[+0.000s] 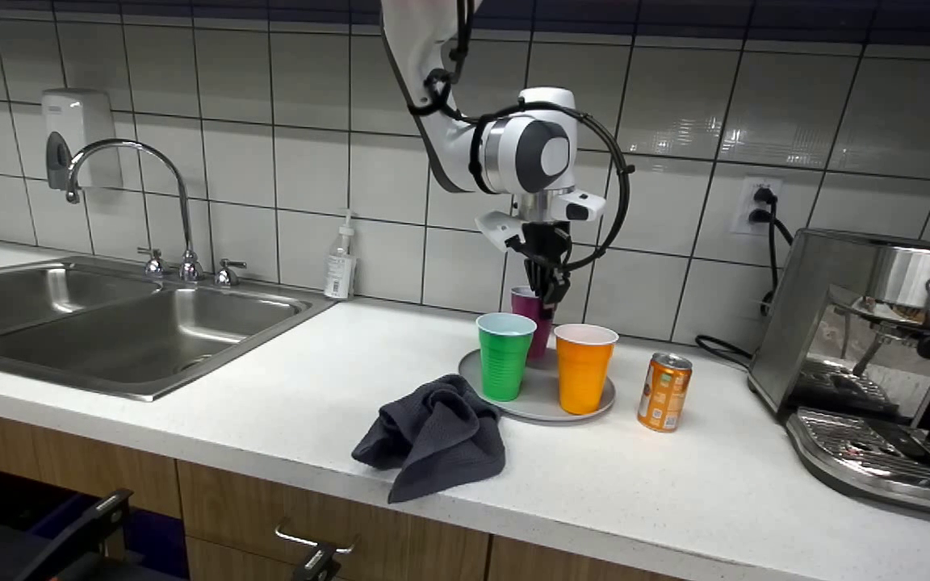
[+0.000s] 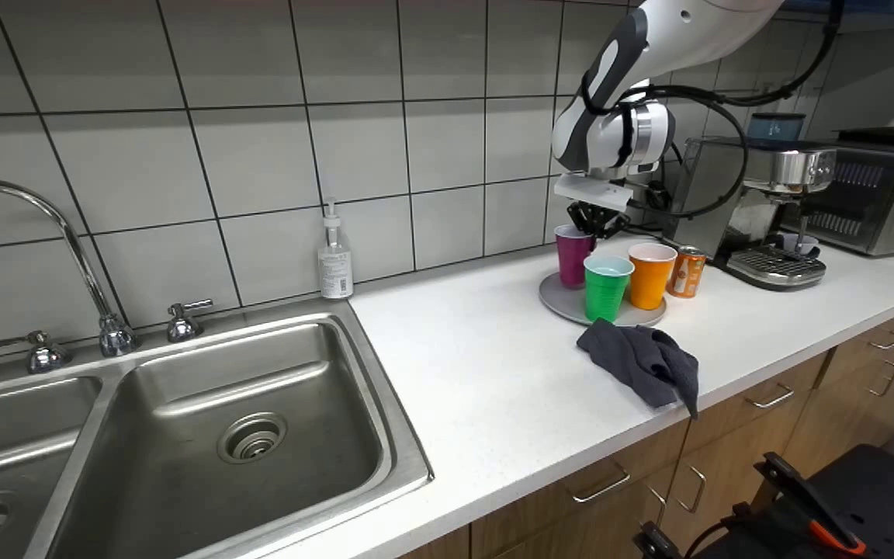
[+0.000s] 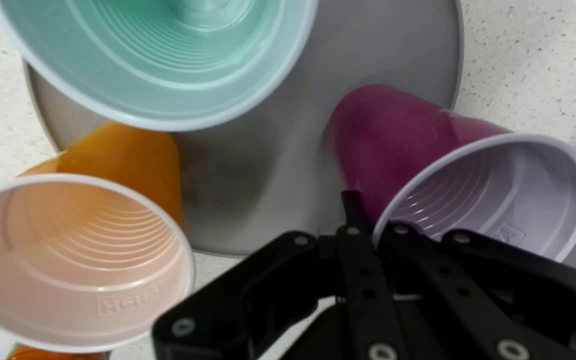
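- Wrist view: one gripper [image 3: 375,232], its two fingers close together, pinching the rim of one purple cup [image 3: 398,135] between them.
- Three plastic cups gather at one round grey plate [image 3: 263,200]: the purple cup, upright, at the side by the tiled wall [image 1: 312,161]; one green cup [image 1: 505,363] and one orange cup [image 1: 584,375], upright on the plate, nearer the front edge of the counter [image 1: 336,363]. Whether the purple cup's base bears on the plate cannot be told.
- Both exterior views: one orange can [image 1: 664,393] stands on the counter, near the orange cup and off the plate.
- One crumpled dark cloth [image 1: 441,440] lies just beside the plate, toward the front edge.
- One pump bottle [image 1: 341,266] stands by the tiled wall, just beside one sink [image 2: 81,458] with two basins [image 2: 245,388], one faucet [image 1: 184,214] and two handles [image 1: 227,274].
- One espresso machine [image 1: 860,347] stands past the can; beyond it, in an exterior view, sits one boxy appliance [image 2: 881,194].
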Controlling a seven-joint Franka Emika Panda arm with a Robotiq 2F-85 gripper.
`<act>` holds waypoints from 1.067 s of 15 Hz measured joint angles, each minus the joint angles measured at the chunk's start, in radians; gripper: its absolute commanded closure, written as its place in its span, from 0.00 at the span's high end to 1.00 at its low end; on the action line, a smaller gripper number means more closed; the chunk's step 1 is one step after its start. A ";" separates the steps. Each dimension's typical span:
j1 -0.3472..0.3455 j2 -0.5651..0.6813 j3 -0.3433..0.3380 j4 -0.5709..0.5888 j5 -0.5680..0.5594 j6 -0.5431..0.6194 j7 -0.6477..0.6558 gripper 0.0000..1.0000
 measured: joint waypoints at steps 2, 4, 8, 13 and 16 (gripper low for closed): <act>0.000 0.002 -0.001 0.000 0.000 -0.002 0.000 0.01; 0.000 0.005 -0.003 0.000 0.000 -0.002 0.000 0.01; 0.001 0.010 -0.005 0.000 0.000 -0.004 0.001 0.01; 0.001 0.010 -0.006 0.000 0.000 -0.007 0.002 0.39; 0.001 0.010 -0.006 0.000 0.000 -0.007 0.002 0.62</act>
